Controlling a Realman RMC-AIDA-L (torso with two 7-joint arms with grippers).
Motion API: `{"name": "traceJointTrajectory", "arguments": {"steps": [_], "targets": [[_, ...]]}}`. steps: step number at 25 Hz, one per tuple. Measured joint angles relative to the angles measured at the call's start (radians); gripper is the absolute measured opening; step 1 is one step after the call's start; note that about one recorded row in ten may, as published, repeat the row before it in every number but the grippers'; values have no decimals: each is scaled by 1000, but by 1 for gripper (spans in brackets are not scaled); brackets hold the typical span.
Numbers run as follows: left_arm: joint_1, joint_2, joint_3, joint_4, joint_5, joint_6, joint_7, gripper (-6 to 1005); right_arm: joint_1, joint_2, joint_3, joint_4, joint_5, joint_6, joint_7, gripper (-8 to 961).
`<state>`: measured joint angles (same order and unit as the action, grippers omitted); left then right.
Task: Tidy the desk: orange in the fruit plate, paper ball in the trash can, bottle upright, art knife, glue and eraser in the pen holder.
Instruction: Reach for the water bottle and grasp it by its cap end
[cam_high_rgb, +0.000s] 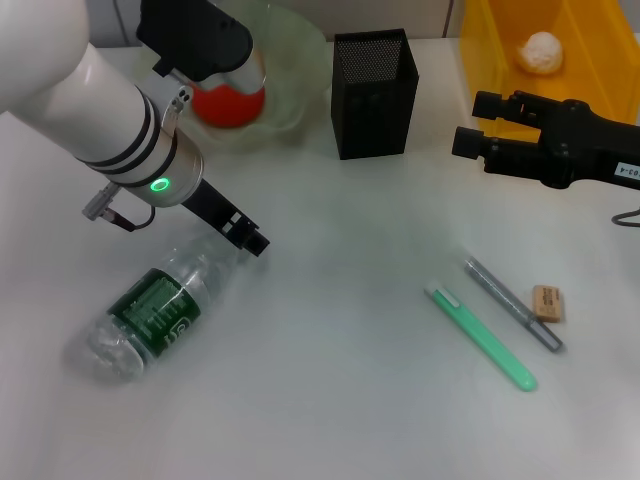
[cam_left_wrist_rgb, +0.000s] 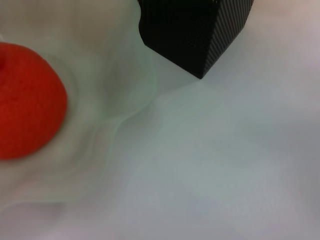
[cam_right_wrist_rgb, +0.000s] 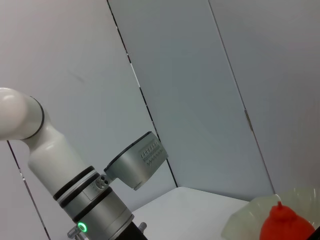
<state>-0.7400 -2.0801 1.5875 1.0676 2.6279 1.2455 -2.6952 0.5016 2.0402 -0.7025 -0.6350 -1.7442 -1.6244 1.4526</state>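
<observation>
**Orange in the bowl, bottle next**

The left gripper (cam_high_rgb: 225, 75), fingers hidden, hangs low beside the bottle. The bottle (cam_high_rgb: 155, 310) lies flat, awaiting righting. The right gripper (cam_high_rgb: 475, 125) idles, seemingly spread, beside the trash can (cam_high_rgb: 600, 40).

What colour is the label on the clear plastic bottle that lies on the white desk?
Dark green with white print, on the clear plastic bottle; the head view shows it best.

Orange (cam_high_rgb: 229, 101) in fruit plate (cam_high_rgb: 296, 60), left of pen holder (cam_high_rgb: 374, 92).
</observation>
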Motion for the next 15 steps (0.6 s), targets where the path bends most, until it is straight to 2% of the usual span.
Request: {"name": "traceJointTrajectory", "arguments": {"steps": [4,7,12,15], "targets": [[-1,0,0,-2,-2,0,0,648,0,0,0,0,0,0,0,803],[-1,0,-5,-3,-2,6,-1,446,0,0,0,0,2,0,0,803],[7,1,-30,59,-2,39,-12,436,-4,-4,0,-1,6,-4,0,802],[37,5,-50,166,-2,64,-8,413,-10,-6,1,-2,7,-4,0,802]]}}
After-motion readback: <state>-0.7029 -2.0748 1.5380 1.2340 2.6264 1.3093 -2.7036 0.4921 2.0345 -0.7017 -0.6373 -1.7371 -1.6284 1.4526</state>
